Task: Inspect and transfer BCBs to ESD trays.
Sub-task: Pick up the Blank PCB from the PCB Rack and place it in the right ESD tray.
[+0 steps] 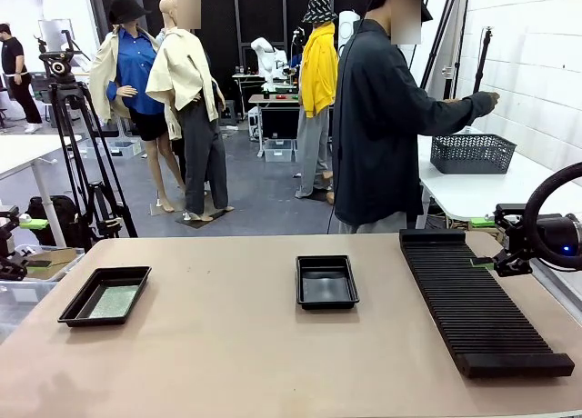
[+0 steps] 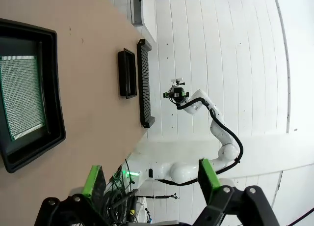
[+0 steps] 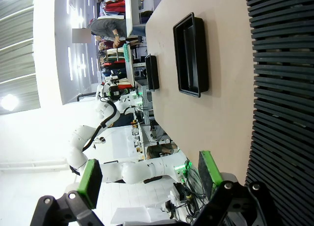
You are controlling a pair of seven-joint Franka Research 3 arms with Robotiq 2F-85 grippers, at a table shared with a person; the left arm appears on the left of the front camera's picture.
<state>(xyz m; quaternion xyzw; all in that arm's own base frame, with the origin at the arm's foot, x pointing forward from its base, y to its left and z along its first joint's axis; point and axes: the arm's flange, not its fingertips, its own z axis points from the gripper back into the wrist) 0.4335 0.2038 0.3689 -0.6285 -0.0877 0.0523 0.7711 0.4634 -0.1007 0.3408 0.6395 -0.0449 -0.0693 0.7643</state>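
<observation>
**Front view.** One BCB [image 1: 115, 301] lies flat on the floor of the left tray [image 1: 80, 302], near the left end of the counter [image 1: 236, 363]. Its face is pale speckled green, with black floor showing around it. The middle tray [image 1: 327, 305] looks bare, with only a sheen on its floor. The right hand [image 1: 489, 260] hangs just beside the far end of the ribbed rack [image 1: 482, 313]. The person [image 1: 382, 127] is turned away, reaching toward a basket [image 1: 473, 153] on another table. If they swing back and reach in while an arm is moving, the two could meet.

**Left wrist view.** The left hand [image 2: 151, 179] has its fingers spread wide and holds nothing. It is off the counter's edge, well apart from the left tray [image 2: 53, 88]. The BCB [image 2: 22, 96] shows a fine dotted grid and lies parallel to the rim. A board this thin and flat offers no edge to grip. A pick would likely scrape the tray floor, or catch the sloping rim and drag the tray.

**Right wrist view.** The right hand [image 3: 151, 177] also has its fingers apart and is empty, with the rack [image 3: 284, 88] close alongside. The rack's slots look empty, though at this steep angle a board standing edge-on could be hidden. A sideways drift could snag a finger on the ribs. The middle tray [image 3: 205, 54] lies beyond.
</observation>
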